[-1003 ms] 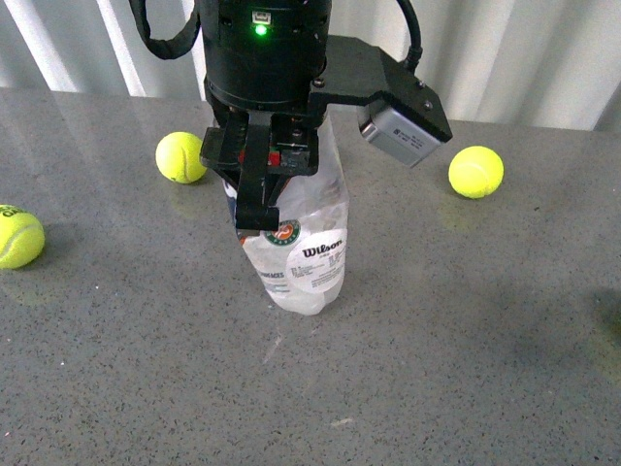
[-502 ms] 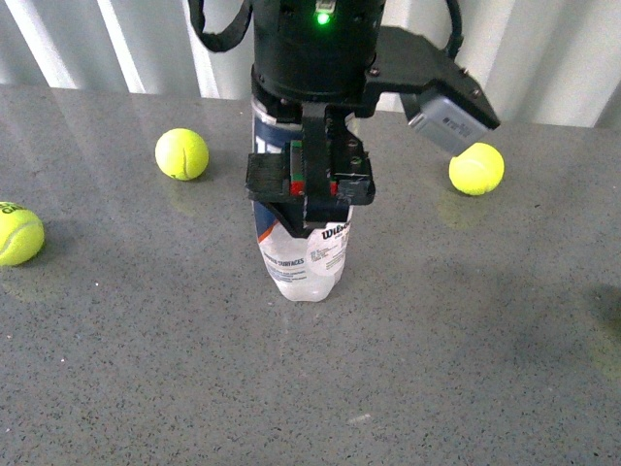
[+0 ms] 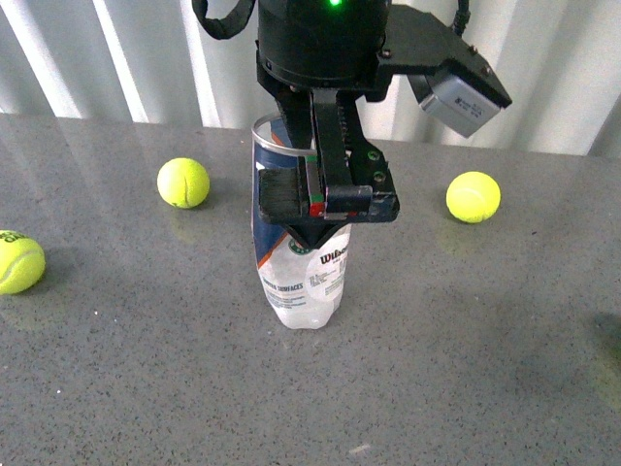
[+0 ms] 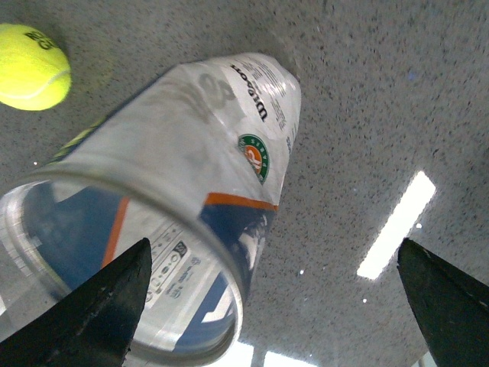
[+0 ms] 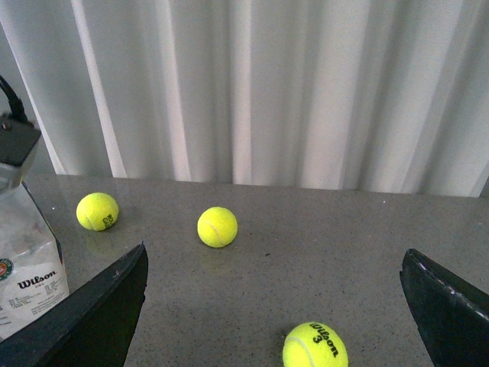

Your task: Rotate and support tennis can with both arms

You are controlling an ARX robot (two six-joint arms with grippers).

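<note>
The tennis can point(image 3: 301, 277), a clear plastic cylinder with a navy-blue and white printed label, an orange stripe and a small round green badge, stands upright on its rounded base near the middle of the grey speckled table point(image 3: 485, 349). Its thin open rim shows at the top. My black left arm point(image 3: 325, 49) hangs directly over the can, with a green light lit on its housing and a grey metal box point(image 3: 464, 95) fixed to its side.

Through the left wrist camera I see the left gripper point(image 4: 273, 248) spread wide. Its matte black fingers point(image 4: 99, 306) are well apart, and the can's mouth is just beside one of them; I cannot tell whether they touch. The right gripper point(image 5: 273, 256) is just as wide and holds nothing, and it faces a white pleated curtain point(image 5: 267, 84).

A fuzzy yellow-green tennis ball point(image 3: 182, 183) lies behind the can to the left. A second ball point(image 3: 473, 197) lies off to the right, and a third ball point(image 3: 17, 262) sits at the table's left edge.

Half a second ago the arm's housing hid the can's rim. Since then the arm has lifted, and the grey box has moved up and to the right. The balls have not moved.
</note>
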